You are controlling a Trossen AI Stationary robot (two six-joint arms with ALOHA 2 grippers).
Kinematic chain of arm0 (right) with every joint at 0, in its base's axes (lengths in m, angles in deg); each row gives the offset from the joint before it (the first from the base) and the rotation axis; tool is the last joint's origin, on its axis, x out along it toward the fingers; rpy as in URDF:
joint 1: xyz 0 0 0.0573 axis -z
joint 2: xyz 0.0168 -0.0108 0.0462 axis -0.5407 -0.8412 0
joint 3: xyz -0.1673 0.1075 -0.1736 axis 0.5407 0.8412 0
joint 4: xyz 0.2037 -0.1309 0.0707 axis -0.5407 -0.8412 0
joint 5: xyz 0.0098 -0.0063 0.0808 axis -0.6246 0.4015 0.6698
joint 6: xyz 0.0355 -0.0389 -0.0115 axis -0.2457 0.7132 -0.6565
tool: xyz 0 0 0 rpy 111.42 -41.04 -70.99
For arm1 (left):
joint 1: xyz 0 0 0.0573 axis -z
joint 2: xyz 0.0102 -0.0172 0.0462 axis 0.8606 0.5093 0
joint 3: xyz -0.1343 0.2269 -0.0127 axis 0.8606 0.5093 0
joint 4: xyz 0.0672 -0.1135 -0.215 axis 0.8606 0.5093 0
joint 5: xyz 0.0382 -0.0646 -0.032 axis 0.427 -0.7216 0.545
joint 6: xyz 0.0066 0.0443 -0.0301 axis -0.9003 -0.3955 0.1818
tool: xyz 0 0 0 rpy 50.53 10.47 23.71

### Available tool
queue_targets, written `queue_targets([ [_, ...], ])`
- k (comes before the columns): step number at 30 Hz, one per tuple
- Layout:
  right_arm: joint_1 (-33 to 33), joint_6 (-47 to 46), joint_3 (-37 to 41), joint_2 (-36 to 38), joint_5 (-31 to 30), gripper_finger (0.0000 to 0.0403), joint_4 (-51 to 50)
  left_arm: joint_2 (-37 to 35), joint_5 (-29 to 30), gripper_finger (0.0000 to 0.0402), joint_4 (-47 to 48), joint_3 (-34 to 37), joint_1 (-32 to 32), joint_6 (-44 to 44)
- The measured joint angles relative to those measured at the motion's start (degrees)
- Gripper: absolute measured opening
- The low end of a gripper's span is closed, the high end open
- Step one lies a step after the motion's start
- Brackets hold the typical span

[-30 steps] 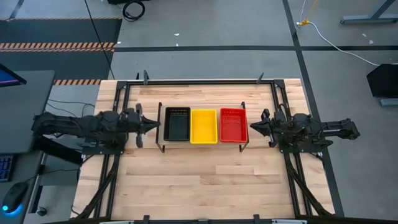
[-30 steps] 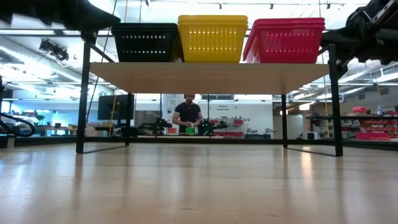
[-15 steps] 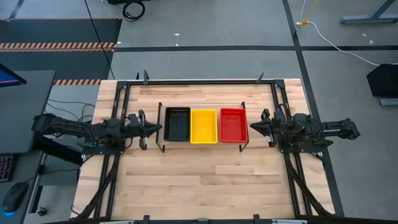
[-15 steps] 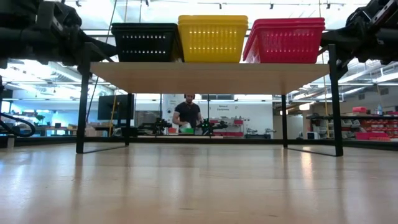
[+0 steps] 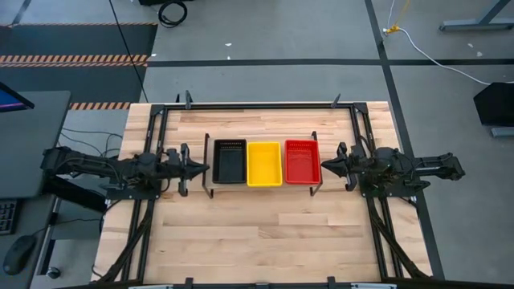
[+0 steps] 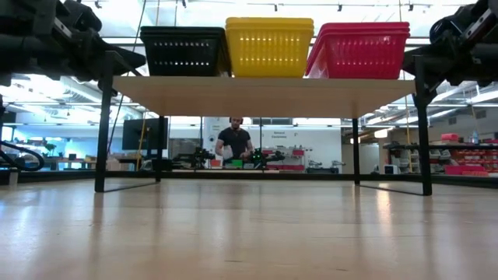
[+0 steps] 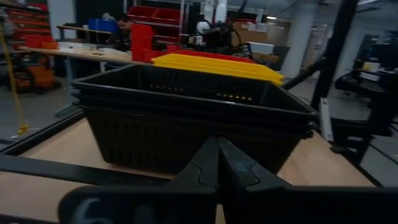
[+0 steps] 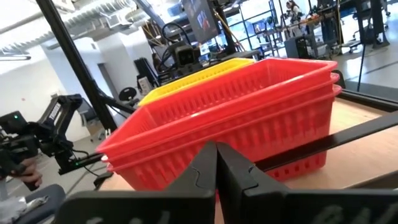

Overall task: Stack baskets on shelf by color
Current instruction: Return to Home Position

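Note:
The shelf [image 6: 264, 95] stands mid-table on thin black legs. On its wooden top sit three nested stacks of baskets side by side: black [image 5: 229, 160] on the left, yellow [image 5: 264, 163] in the middle, red [image 5: 301, 160] on the right. My left gripper [image 5: 199, 167] is shut and level. It hovers just off the shelf's left end, pointing at the black stack [image 7: 186, 118] with a gap between. My right gripper [image 5: 324, 166] is also shut and level, and sits close against the shelf's right end, facing the red stack [image 8: 249, 118]. My right gripper's shut tips come level from the table's right and stand right at the red stack's right end wall [image 8: 236, 140]. I cannot tell whether they touch it.
Black frame rails [image 5: 265, 104] run along the table's far edge and down both sides under the arms. Bare wooden tabletop [image 5: 257, 233] lies on the near side of the shelf. A person [image 6: 235, 144] stands far off in the room behind. A desk [image 5: 32, 136] sits beyond the left edge.
My left gripper has come down from above shelf height to level with the baskets at the shelf's left end, staying shut. My right gripper has dipped slightly at the shelf's right end.

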State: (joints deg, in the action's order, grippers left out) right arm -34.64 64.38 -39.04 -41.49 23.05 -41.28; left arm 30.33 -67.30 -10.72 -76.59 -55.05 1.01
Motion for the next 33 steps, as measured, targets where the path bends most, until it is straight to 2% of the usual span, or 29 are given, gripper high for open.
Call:
queue_targets([
  [6, 0.0, 1.04, 0.0, 0.0, -0.02, 0.0014, 0.0, 0.04, -2.98, 0.0004, 0.02, 0.04, 0.02, -1.06],
  [13, 0.0, 7.64, 0.0, 0.0, -0.04, 0.0013, 0.03, 0.16, -2.52, 0.0018, -1.93, 0.26, 0.07, -4.91],
  [18, 0.0, 10.3, 0.0, 0.0, -0.04, 0.0013, 0.0, 0.28, -2.26, 0.0028, -4.51, 0.44, 0.07, -4.53],
  [33, 0.0, 10.25, 0.0, 0.0, -0.04, 0.0012, 0.07, 0.2, -1.91, 0.0019, -5.34, 0.33, 0.04, -4.56],
])
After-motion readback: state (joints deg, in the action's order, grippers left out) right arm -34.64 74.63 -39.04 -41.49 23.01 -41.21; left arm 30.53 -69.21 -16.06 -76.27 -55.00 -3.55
